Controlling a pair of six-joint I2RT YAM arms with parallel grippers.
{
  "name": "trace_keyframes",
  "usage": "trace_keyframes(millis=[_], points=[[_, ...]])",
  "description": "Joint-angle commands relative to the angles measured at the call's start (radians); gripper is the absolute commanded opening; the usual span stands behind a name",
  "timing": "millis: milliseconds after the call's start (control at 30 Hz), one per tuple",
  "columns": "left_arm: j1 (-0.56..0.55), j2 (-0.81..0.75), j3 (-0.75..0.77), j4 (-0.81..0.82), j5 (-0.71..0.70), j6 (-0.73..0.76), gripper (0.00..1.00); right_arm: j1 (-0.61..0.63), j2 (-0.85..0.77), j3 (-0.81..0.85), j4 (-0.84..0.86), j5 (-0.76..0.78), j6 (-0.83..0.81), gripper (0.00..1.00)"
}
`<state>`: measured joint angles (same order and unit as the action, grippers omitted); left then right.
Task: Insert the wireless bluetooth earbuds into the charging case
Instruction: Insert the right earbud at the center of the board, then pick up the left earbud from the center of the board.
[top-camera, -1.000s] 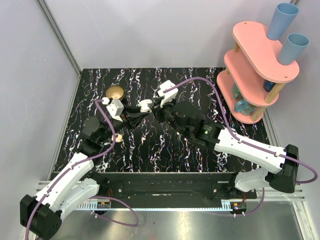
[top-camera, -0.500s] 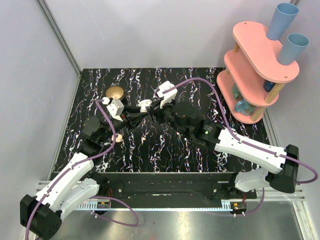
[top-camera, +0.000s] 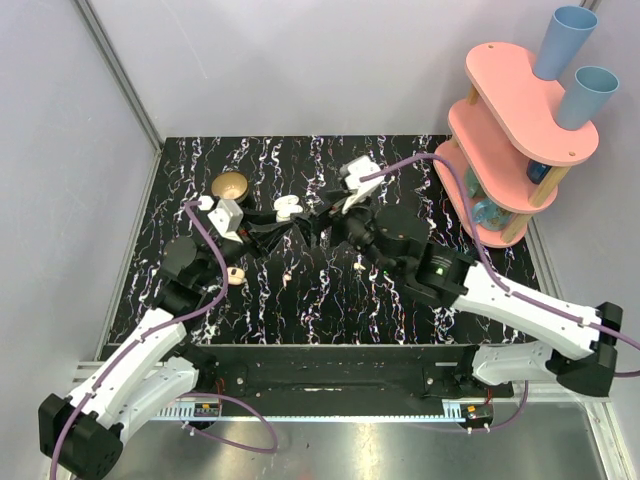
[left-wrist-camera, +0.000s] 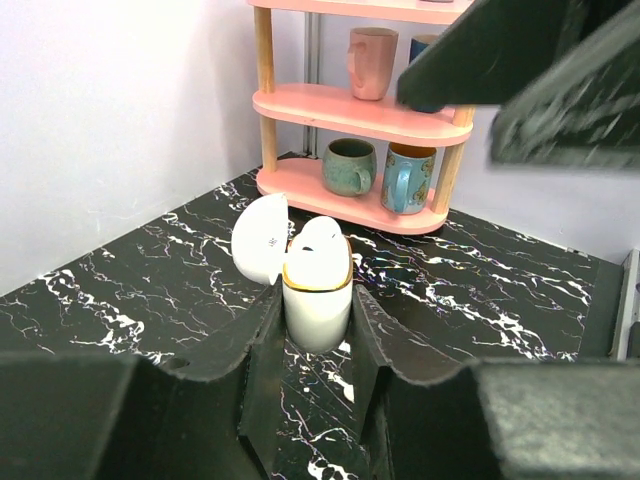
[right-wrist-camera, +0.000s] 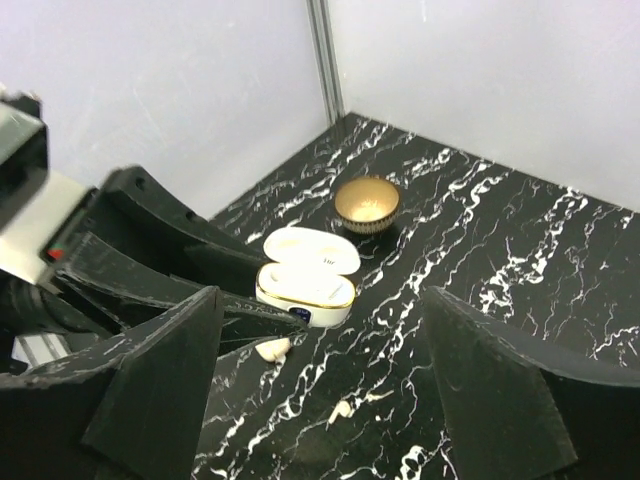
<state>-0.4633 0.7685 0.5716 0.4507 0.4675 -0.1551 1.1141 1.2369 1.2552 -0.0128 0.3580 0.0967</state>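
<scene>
Two earbuds (right-wrist-camera: 272, 348) lie loose near the charging case (right-wrist-camera: 305, 280) left claw (left-wrist-camera: 315, 330) clenches; right claw (right-wrist-camera: 325, 390) released.

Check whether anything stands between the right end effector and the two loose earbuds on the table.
Nothing visible covers either. One earbud lies in the open; the other earbud lies right beside a finger of the left end effector, shut on the charging case, which may crowd a grasp by the open right end effector.
</scene>
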Motion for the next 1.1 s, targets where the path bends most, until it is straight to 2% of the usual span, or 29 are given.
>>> trace_keyframes(millis=[0, 33, 167, 467, 533, 700, 800, 1067], points=[[0.002, -0.024, -0.001, 0.052, -0.026, 0.020, 0.00, 0.010, -0.091, -0.022, 0.092, 0.068, 0.043, 0.90], [0.002, -0.026, 0.001, 0.051, -0.026, 0.025, 0.00, 0.009, -0.099, -0.026, 0.100, 0.085, 0.046, 0.96], [0.002, -0.029, 0.002, 0.042, -0.029, 0.031, 0.00, 0.009, -0.128, -0.045, 0.106, 0.174, 0.055, 1.00], [0.002, -0.066, 0.007, 0.002, -0.043, 0.045, 0.00, -0.010, -0.137, -0.066, 0.073, 0.462, 0.121, 1.00], [0.002, -0.090, 0.010, -0.009, -0.047, 0.054, 0.00, -0.046, -0.132, -0.060, 0.033, 0.461, 0.159, 1.00], [0.002, -0.127, 0.017, -0.023, -0.055, 0.081, 0.00, -0.227, -0.106, -0.013, -0.177, 0.291, 0.375, 1.00], [0.002, -0.124, 0.042, -0.049, -0.055, 0.101, 0.00, -0.299, -0.090, -0.016, -0.246, 0.184, 0.477, 1.00], [0.002, -0.107, 0.086, -0.080, -0.064, 0.126, 0.00, -0.467, -0.002, -0.016, -0.326, -0.135, 0.598, 1.00]])
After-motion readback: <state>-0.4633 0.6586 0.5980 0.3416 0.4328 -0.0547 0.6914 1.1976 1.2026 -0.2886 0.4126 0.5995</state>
